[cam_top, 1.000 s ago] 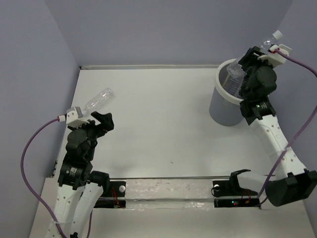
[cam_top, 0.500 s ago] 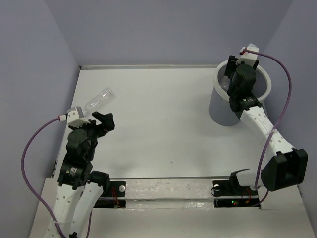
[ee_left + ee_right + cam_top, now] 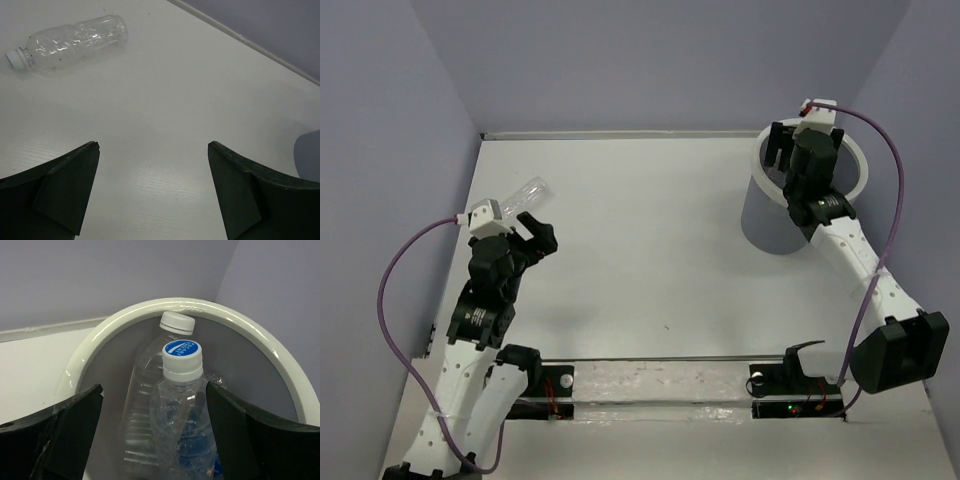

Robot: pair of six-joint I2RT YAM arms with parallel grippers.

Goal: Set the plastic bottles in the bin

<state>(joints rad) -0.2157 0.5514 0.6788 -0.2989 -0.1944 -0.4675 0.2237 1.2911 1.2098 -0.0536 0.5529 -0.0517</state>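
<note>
One clear plastic bottle [image 3: 523, 195] lies on its side at the table's left, white cap [image 3: 17, 57] toward the left in the left wrist view, body [image 3: 75, 41] unlabelled. My left gripper [image 3: 525, 228] hovers just short of it, open and empty [image 3: 152, 147]. The grey bin [image 3: 765, 220] with its white rim [image 3: 225, 315] stands at the far right. My right gripper [image 3: 805, 140] hangs over its mouth, open [image 3: 154, 389]. Inside the bin lean two bottles: one with a blue-printed cap [image 3: 182, 360] between the spread fingers, one with a plain white cap [image 3: 177, 322] behind it.
Lavender walls close the table at the back, left and right. The bin sits close to the far right corner. A purple cable [image 3: 395, 290] loops off the left arm, another [image 3: 895, 190] off the right arm.
The right arm swung in over the bin and its jaws opened, letting its bottle drop inside. The left arm shifted slightly forward; its bottle has not moved.
</note>
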